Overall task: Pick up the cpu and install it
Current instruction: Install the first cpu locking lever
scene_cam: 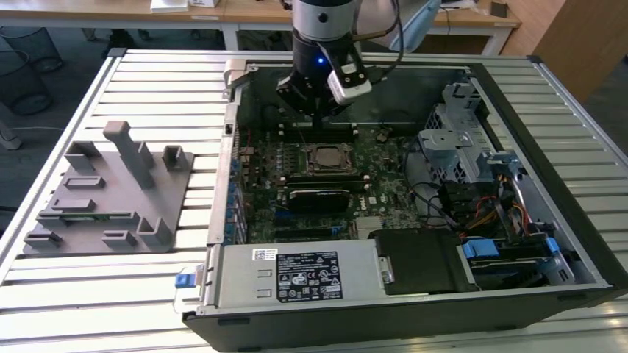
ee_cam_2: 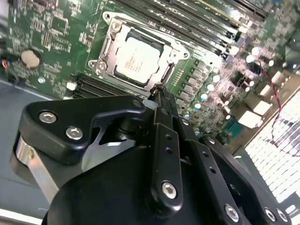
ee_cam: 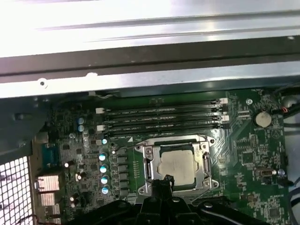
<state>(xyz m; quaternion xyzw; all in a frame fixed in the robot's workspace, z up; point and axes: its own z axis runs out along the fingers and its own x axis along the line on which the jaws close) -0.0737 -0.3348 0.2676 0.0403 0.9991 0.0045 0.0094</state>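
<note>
End effector: the black metal end effector [ee_cam_2: 158, 93] hangs inside the open computer case, just above the motherboard; in both wrist views its fingers meet in one narrow tip with no gap, closed and holding nothing [ee_cam: 161, 183].

Cpu: the small flat square cpu with a silvery-grey metal top [ee_cam_2: 136, 59] lies seated in the socket, flat and level, apart from the end effector's tip, which stands just beside one edge of the socket frame [ee_cam: 177, 164]; in the exterior view it sits just below the arm's head [scene_cam: 324, 157].

Socket: the dark square metal-framed socket [ee_cam_2: 108, 43] surrounds the cpu on all sides.

Motherboard: the green circuit board [scene_cam: 387, 187] carries the socket near its middle, with long black memory slots [ee_cam: 161, 118] beside it.

Case: the black and grey metal computer case [scene_cam: 294, 276] lies on its side, open upward.

Fixture tray: the grey plastic tray with upright blocks [scene_cam: 108, 195] rests at the exterior view's left, well apart from the case's socket.

Tabletop: the pale slatted metal tabletop [scene_cam: 88, 309] carries both case and tray.
</note>
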